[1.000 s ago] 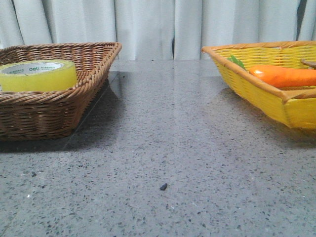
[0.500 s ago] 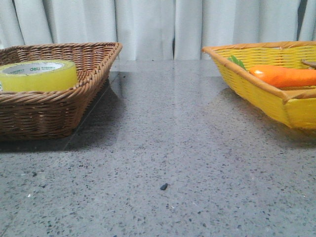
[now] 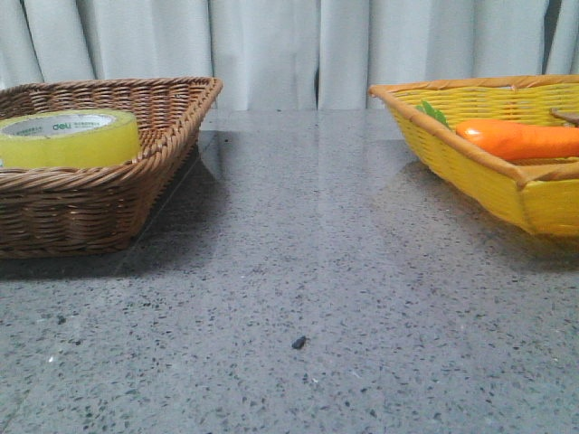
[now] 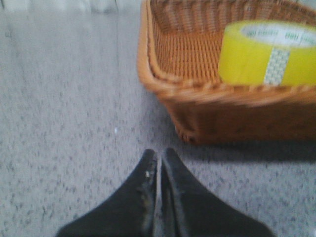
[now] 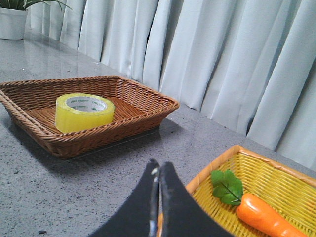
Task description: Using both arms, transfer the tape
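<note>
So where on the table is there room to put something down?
The big bare patch is the grey table between the brown basket and the yellow basket, with only a tiny dark speck on it. The brown basket holds the tape with bare floor beside it. The yellow basket is crowded by the carrot.

We judged the setting a staged indoor test area: a grey speckled stone tabletop (image 3: 298, 271), pale pleated curtains (image 3: 271, 50) closing off the whole background, and a potted plant (image 5: 14, 19) at upper left of the right wrist view.
</note>
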